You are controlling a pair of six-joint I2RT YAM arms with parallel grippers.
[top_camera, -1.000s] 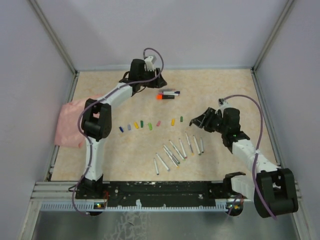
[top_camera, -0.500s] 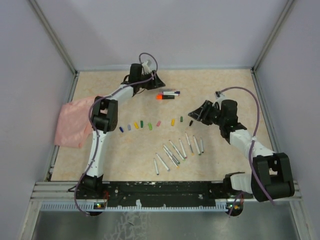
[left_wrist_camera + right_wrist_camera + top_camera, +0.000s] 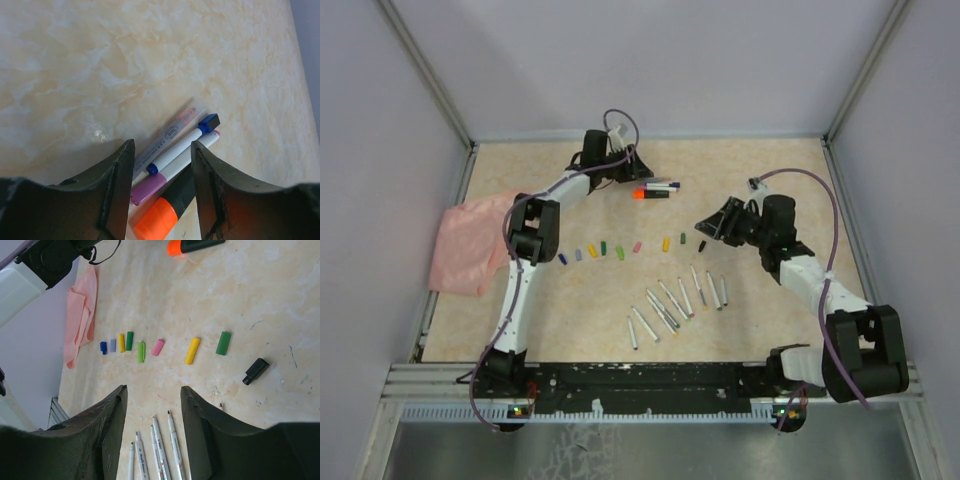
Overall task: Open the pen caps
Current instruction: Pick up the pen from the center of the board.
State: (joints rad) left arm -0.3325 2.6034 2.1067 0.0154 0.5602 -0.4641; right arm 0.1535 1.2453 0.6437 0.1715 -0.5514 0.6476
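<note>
Several loose pen caps (image 3: pixel 620 249) of different colours lie in a row mid-table, seen also as pen caps (image 3: pixel 158 347) in the right wrist view, with a black cap (image 3: pixel 255 371) at the right end. Uncapped pens (image 3: pixel 672 300) are fanned out nearer the front. At the back lie capped pens: a purple-capped one (image 3: pixel 150 187), a blue-capped one (image 3: pixel 180 150), a grey one (image 3: pixel 172 132) and a dark highlighter with an orange cap (image 3: pixel 157 220). My left gripper (image 3: pixel 628 166) (image 3: pixel 163 145) stands open just above this cluster, a finger on either side. My right gripper (image 3: pixel 710 222) (image 3: pixel 152 388) hangs open and empty above the right end of the row of caps.
A pink cloth (image 3: pixel 470 245) lies at the table's left edge, also visible in the right wrist view as the pink cloth (image 3: pixel 82 315). Grey walls enclose the table on three sides. A metal rail (image 3: pixel 650 385) runs along the front.
The left arm has stretched further back and brought its gripper lower over the capped pens. The right gripper has swung a little back and to the left.
</note>
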